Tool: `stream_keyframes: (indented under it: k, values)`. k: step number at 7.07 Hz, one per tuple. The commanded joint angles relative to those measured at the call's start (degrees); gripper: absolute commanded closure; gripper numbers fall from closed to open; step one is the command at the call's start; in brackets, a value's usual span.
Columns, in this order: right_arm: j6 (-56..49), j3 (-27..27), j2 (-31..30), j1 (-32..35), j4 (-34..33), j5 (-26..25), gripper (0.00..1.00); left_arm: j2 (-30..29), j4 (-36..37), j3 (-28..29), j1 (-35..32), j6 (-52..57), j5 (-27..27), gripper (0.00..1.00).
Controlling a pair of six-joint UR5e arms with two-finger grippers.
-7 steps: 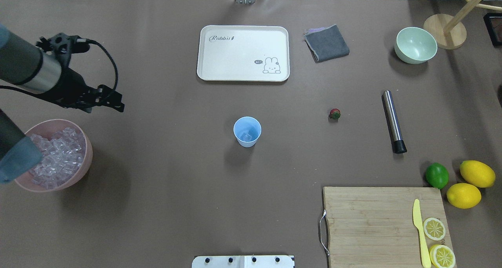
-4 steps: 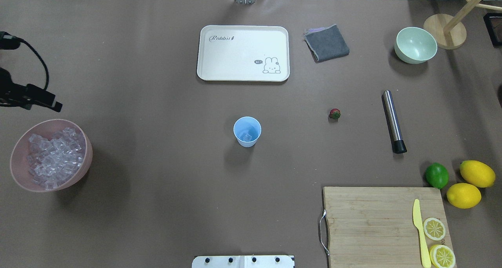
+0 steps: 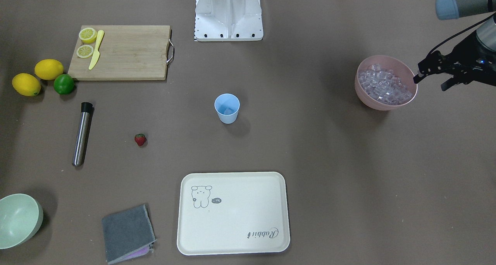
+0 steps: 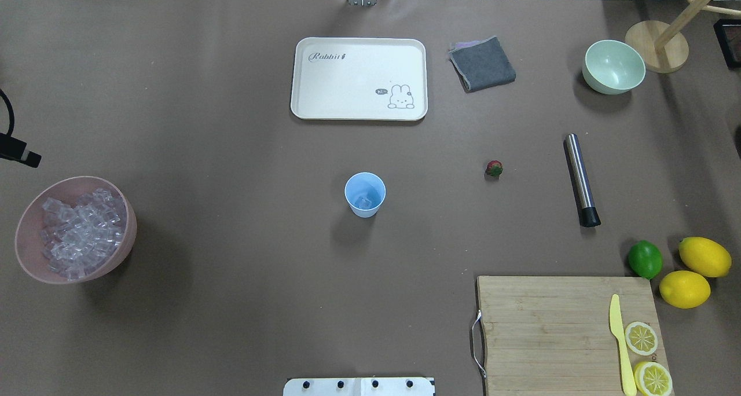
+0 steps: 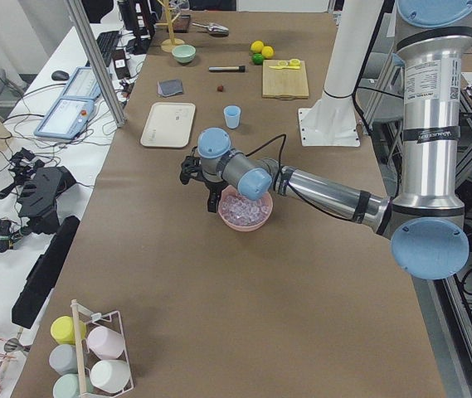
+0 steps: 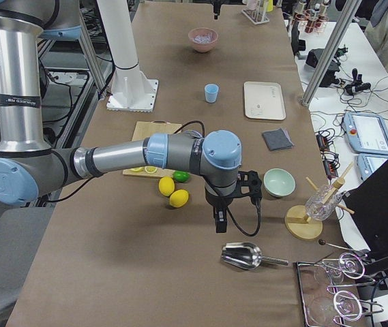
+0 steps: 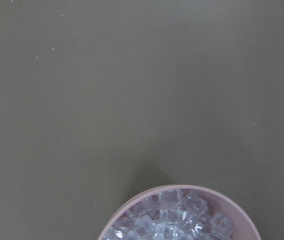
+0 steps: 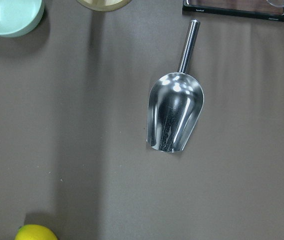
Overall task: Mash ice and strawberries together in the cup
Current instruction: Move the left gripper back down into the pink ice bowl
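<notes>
The strawberry (image 4: 494, 168) lies alone on the table (image 4: 231, 153) between the cup (image 4: 365, 194) and the steel rod (image 4: 579, 179). We judge it light, soft and bruisable, best pinched gently across its red flanks below the leafy cap. The cup stands upright mid-table with a little ice (image 4: 363, 201) in it, hard and probably slippery. The left gripper (image 3: 430, 83) hangs beside the pink bowl (image 4: 128, 234), fingers apart and empty; the right gripper is open and empty too.
</notes>
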Motion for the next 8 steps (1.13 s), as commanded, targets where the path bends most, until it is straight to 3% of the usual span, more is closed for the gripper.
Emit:
stream_keyframes:
  k: [1, 3, 4, 6, 8]
  values:
    - [0.0, 0.0, 0.3, -0.3, 0.0, 0.0, 0.00, 0.3, -11.9, 1.3, 5.4, -14.7, 1.8, 0.03]
    - [0.2, -0.2, 0.6, -0.6, 0.0, 0.0, 0.00, 3.2, -14.9, 1.8, 8.2, -18.2, 5.3, 0.04]
    - [0.9, 0.1, 0.6, -0.6, 0.0, 0.0, 0.00, 5.0, -19.6, 2.4, 11.4, -18.5, 6.3, 0.04]
    - [1.3, 0.0, 0.9, -1.5, 0.0, 0.0, 0.00, 5.4, -23.9, 2.5, 17.0, -20.1, 12.1, 0.04]
    - [1.4, 0.2, 1.0, -1.5, 0.0, 0.0, 0.00, 7.0, -24.5, 2.5, 17.9, -19.0, 12.6, 0.07]
